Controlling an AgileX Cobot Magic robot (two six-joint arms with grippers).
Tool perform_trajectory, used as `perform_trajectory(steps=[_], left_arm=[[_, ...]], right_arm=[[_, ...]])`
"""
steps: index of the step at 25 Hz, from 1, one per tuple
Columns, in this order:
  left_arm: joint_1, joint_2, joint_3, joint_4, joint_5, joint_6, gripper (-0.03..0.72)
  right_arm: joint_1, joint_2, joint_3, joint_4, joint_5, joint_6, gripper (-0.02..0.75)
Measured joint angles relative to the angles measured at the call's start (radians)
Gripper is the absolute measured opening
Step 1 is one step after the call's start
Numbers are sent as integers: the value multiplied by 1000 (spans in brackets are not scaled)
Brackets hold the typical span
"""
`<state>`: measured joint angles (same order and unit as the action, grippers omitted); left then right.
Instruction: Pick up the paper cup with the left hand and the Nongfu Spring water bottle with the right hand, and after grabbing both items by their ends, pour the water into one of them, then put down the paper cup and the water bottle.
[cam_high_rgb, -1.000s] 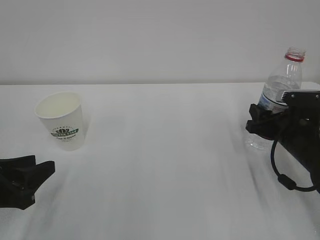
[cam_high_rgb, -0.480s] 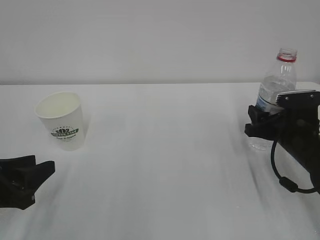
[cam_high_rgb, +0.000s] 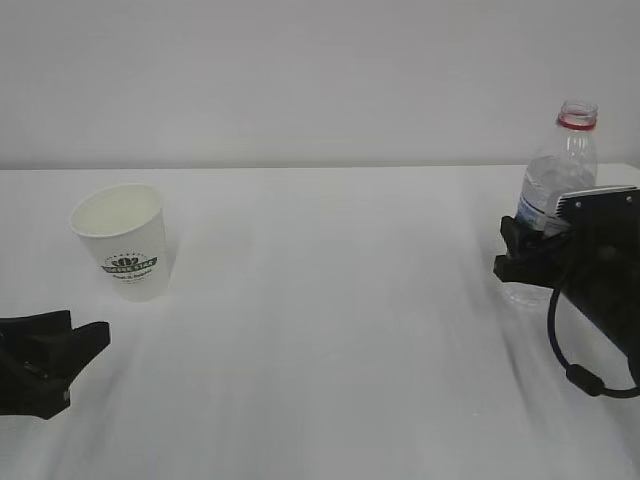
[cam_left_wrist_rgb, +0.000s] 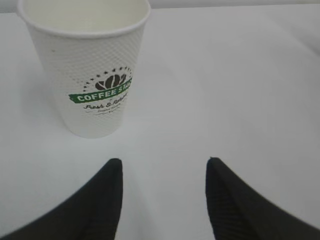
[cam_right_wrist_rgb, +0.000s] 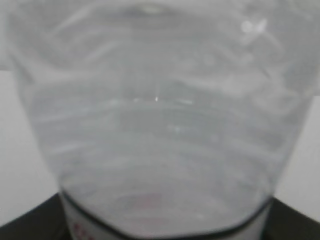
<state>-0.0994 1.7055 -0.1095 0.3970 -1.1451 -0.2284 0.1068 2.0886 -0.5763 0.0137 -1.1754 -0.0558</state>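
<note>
Exterior view: bottle near table right edge.

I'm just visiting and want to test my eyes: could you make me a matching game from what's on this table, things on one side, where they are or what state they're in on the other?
Things:
1. paper cup
2. water bottle
3. left gripper
4. right gripper

States:
A. closed around the clear bottle's body
B. standing upright and untouched on the left
C. open, short of the cup, holding nothing
D. uncapped, red ring at its neck

Pairs: 1-B, 2-D, 3-C, 4-A
</note>
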Motion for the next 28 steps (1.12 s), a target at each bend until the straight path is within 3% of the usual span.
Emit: perform_trajectory(steps=[9, 28], left_arm=[[0, 0, 0, 0, -2, 0, 390], [0, 0, 0, -2, -4, -2, 390]], right_arm=[[0, -97, 68, 0, 76, -2, 434], [0, -250, 175, 0, 92, -4, 431]])
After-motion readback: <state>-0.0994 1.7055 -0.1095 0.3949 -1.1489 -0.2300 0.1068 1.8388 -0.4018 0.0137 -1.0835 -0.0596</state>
